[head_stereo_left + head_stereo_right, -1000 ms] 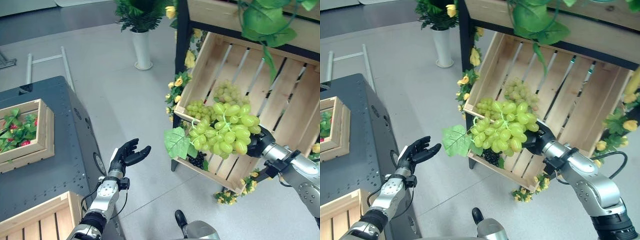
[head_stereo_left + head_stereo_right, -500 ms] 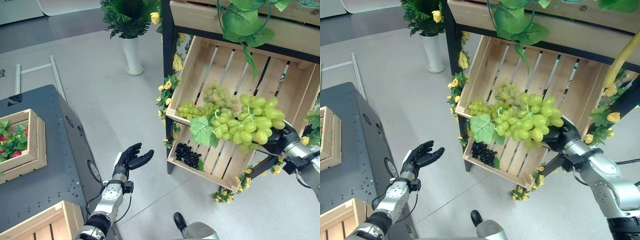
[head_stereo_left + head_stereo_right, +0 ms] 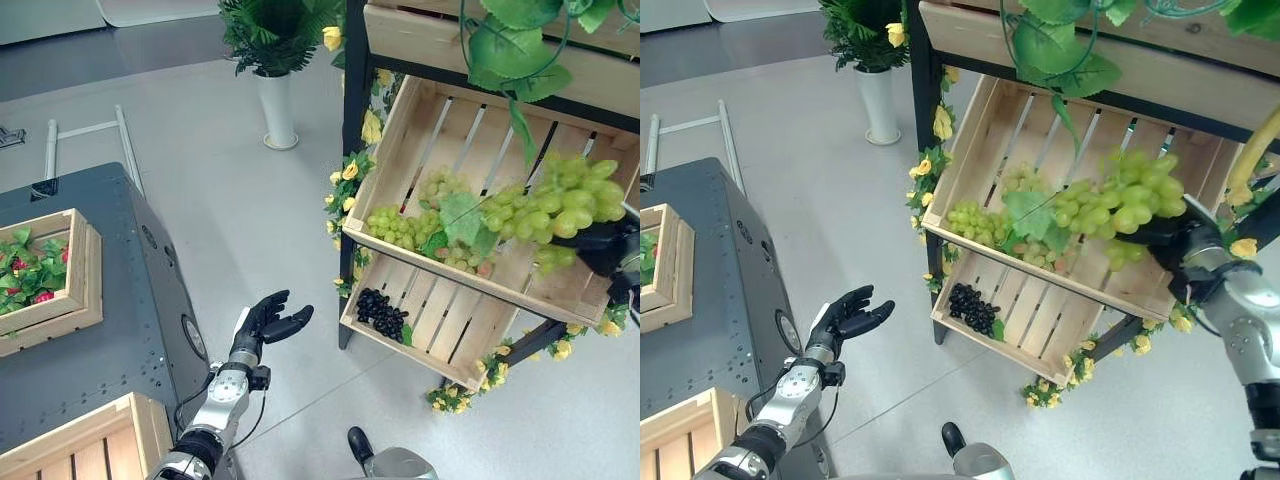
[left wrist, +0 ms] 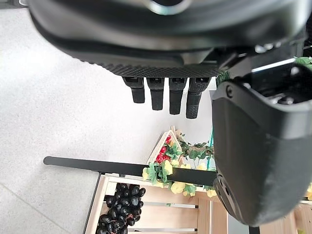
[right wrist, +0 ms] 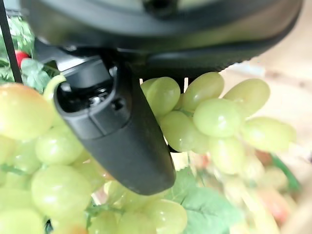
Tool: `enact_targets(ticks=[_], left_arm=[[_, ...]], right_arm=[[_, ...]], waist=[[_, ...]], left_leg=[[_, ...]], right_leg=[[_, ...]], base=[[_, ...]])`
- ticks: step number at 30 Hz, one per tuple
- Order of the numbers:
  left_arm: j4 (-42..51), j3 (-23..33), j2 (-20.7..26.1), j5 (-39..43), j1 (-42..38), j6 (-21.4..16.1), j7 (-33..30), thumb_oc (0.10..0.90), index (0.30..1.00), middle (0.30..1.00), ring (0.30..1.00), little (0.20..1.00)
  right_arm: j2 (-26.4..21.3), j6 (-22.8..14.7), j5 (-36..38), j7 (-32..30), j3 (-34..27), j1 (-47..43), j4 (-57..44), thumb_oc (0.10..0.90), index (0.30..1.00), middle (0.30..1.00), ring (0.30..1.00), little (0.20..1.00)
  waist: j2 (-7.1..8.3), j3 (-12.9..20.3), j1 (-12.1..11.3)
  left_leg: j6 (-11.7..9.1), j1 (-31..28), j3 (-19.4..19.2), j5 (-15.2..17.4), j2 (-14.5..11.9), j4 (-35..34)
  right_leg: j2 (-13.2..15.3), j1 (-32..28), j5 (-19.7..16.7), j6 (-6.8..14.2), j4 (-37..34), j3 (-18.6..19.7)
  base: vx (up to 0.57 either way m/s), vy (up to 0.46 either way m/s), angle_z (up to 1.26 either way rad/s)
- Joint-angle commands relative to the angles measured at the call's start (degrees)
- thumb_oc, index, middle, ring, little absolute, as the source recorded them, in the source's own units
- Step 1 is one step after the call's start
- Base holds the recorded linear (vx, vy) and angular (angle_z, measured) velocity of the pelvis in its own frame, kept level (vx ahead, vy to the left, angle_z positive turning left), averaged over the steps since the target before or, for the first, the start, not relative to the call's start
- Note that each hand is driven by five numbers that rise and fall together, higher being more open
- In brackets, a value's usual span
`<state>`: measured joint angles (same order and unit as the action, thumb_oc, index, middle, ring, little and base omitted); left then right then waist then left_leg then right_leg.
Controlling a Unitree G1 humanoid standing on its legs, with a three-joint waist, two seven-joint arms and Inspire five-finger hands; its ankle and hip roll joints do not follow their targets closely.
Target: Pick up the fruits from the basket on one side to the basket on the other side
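My right hand (image 3: pixel 602 246) is shut on a big bunch of green grapes (image 3: pixel 565 198) with a green leaf (image 3: pixel 460 214), held in front of the tilted upper wooden crate (image 3: pixel 520 298) on the stand. In the right wrist view the thumb (image 5: pixel 112 131) presses against the grapes (image 5: pixel 209 117). More green grapes (image 3: pixel 400 226) lie in that crate's left part. The lower crate (image 3: pixel 445 330) holds black grapes (image 3: pixel 378 312). My left hand (image 3: pixel 265 324) hangs open over the floor beside the dark table, its fingers (image 4: pixel 170 95) straight and holding nothing.
On the dark grey table (image 3: pixel 120 340) at left stand a wooden box with leaves and red fruit (image 3: pixel 35 275) and an empty wooden crate (image 3: pixel 85 450). A white vase with a plant (image 3: pixel 278 95) stands on the floor behind. Yellow flowers trim the stand.
My right hand has carried the grape bunch rightward along the upper crate. The left hand has stayed open.
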<state>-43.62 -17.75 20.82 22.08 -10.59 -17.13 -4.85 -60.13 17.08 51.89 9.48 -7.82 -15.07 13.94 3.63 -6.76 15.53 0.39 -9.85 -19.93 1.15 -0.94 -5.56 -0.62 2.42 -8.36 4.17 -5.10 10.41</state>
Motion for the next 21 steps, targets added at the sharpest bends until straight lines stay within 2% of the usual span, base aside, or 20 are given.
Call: enact_targets(ticks=[1, 10, 16, 17, 21], left_arm=[[1.7, -1.7, 2.0, -1.9, -3.4, -6.1, -1.2, 0.800, 0.900, 0.900, 0.900, 0.900], [2.3, -2.6, 2.3, -1.6, -4.3, -5.6, -1.0, 0.800, 0.900, 0.900, 0.900, 0.900], [2.4, -2.8, 2.4, -1.1, -4.7, -4.8, -0.8, 0.800, 0.900, 0.900, 0.900, 0.900], [2.5, -2.8, 2.4, -1.1, -4.8, -4.6, -0.9, 0.800, 0.900, 0.900, 0.900, 0.900], [2.6, -2.4, 2.4, -1.1, -4.9, -4.6, -0.8, 0.800, 0.900, 0.900, 0.900, 0.900]], right_arm=[[-6.0, -7.4, -3.0, -1.9, -1.1, -13.6, 8.2, 0.400, 0.300, 0.300, 0.300, 0.300], [-8.2, -6.0, -9.2, -0.1, 7.0, -22.0, 20.4, 0.400, 0.300, 0.300, 0.300, 0.300], [-7.4, -4.0, -12.1, 4.4, 11.6, -25.5, 24.1, 0.400, 0.300, 0.300, 0.300, 0.300], [-7.0, -3.4, -12.6, 5.1, 12.2, -25.7, 23.9, 0.800, 0.900, 0.900, 0.900, 0.900], [-6.8, -3.9, -13.3, 4.9, 13.2, -26.2, 23.7, 0.800, 0.900, 0.900, 0.900, 0.900]], waist=[[1.41, 4.0, -3.4], [1.61, 3.6, -5.2], [1.39, 3.2, -5.9], [1.33, 3.1, -5.9], [1.10, 2.9, -5.8]], left_leg=[[2.0, 1.1, 3.6, 4.6, 2.0, 0.6], [1.9, 1.3, 4.9, 4.4, 2.2, 0.6], [1.9, 1.2, 5.3, 4.3, 2.3, 0.6], [1.9, 1.2, 5.2, 4.3, 2.4, 0.6], [1.9, 1.1, 5.1, 4.3, 2.4, 0.6]], right_leg=[[-3.0, -3.9, 3.9, -0.1, 0.1, -2.7], [-2.8, -4.1, 4.0, -0.3, 0.1, -3.8], [-2.5, -4.4, 4.1, -0.6, 0.1, -4.3], [-2.4, -4.4, 4.1, -0.6, 0.1, -4.4], [-2.4, -4.5, 4.2, -0.7, 0.1, -4.4]], base=[[0.00, 0.000, 0.00], [0.00, -0.001, 0.01], [0.00, 0.000, 0.00], [0.00, 0.000, 0.00], [0.00, 0.000, 0.00]])
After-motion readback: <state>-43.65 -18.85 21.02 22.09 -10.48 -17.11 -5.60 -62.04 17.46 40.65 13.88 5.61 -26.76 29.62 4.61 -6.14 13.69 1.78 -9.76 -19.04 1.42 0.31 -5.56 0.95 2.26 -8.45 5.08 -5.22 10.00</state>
